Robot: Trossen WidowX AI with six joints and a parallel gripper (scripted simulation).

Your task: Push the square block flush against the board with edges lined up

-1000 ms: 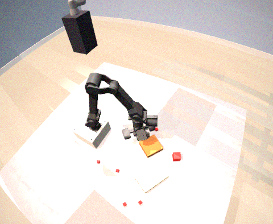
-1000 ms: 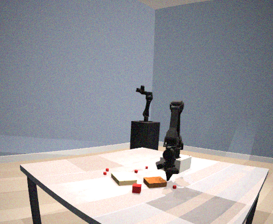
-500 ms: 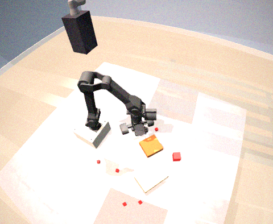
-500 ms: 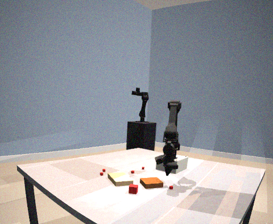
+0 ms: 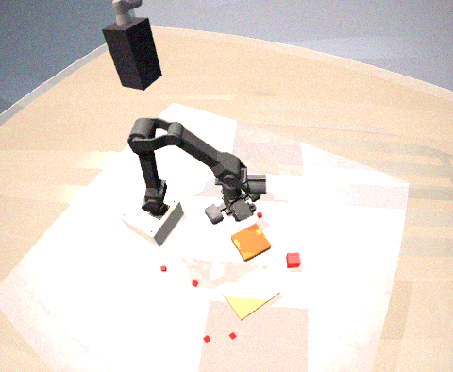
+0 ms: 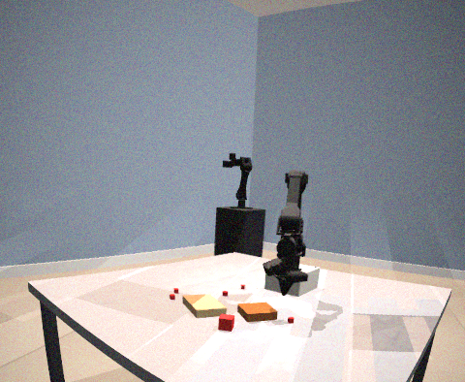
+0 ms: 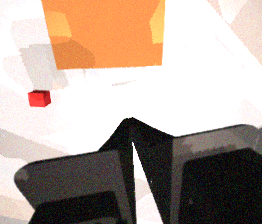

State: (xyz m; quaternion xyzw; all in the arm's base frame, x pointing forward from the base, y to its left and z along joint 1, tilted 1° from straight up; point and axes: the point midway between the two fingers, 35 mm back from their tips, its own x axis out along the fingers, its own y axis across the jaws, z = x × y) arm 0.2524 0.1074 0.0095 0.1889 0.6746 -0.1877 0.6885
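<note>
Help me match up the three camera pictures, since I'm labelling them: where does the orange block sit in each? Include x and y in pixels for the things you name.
Orange block [image 5: 251,243] [image 6: 257,311] [image 7: 110,37]:
Top: just below and right of the picture's centre.
Exterior: low, slightly right of centre, right of the larger red cube [image 5: 293,260] [image 6: 226,323].
Wrist: top edge, left of centre, partly cut off, beyond the closed fingers.
Shared landmark: the small red cube [image 5: 260,214] [image 6: 291,320] [image 7: 39,99] nearest the block.
</note>
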